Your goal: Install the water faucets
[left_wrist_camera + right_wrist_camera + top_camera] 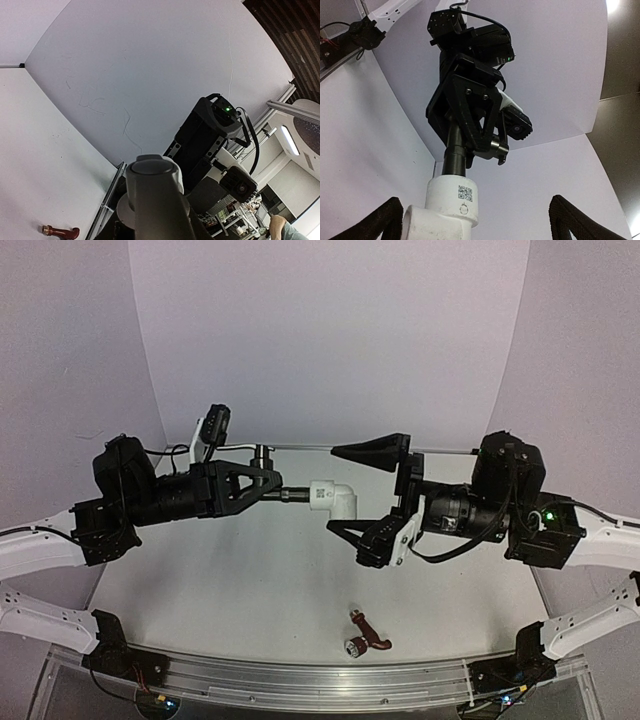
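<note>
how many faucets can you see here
2: a dark grey metal faucet in the left gripper, its end in the white plastic elbow; a reddish-brown faucet lying loose on the table.

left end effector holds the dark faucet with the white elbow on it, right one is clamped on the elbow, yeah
No: the right end effector is wide open, straddling the white elbow without gripping it, as the top external view shows. Rest holds.

White elbow fitting (336,499) blocks the right tool's (331,488) mouth.
</note>
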Robot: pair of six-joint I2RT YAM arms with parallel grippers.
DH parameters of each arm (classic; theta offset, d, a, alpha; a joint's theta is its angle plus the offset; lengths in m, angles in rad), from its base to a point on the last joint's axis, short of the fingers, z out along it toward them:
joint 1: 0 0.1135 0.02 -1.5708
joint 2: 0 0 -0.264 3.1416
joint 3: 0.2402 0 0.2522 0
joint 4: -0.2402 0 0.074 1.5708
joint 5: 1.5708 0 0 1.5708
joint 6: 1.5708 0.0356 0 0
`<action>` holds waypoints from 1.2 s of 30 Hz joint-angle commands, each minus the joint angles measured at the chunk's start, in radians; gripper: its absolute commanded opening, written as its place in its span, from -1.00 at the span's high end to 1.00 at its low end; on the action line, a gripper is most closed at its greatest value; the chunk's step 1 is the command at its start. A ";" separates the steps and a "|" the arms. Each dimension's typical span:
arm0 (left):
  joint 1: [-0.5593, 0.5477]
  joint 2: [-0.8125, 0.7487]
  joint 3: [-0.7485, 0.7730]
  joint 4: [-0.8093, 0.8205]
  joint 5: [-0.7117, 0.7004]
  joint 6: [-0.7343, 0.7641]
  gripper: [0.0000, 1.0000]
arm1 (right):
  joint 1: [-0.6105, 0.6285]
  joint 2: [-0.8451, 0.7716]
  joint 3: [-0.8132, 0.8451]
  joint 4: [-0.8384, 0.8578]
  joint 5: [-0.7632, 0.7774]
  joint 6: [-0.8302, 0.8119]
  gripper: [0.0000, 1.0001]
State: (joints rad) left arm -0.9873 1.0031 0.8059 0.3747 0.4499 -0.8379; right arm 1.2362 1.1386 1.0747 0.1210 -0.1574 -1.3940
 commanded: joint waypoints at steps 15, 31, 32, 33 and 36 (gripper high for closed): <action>0.002 -0.012 0.051 0.004 -0.032 0.044 1.00 | 0.007 0.026 0.130 0.063 0.081 0.006 -0.96; 0.002 -0.006 0.074 -0.019 -0.057 0.043 1.00 | 0.005 -0.026 0.151 -0.079 -0.083 0.099 -0.96; 0.002 -0.003 0.075 -0.018 -0.056 0.039 1.00 | 0.005 -0.026 0.154 -0.090 -0.104 0.120 -0.96; 0.002 -0.001 0.076 -0.016 -0.053 0.035 1.00 | 0.005 -0.026 0.154 -0.103 -0.120 0.130 -0.96; 0.002 0.000 0.077 -0.006 -0.039 0.026 1.00 | 0.005 -0.030 0.113 -0.143 -0.130 0.125 -0.97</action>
State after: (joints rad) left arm -0.9855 1.0069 0.8059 0.2878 0.4099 -0.8093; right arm 1.2400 1.1243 1.2060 0.0317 -0.2174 -1.3193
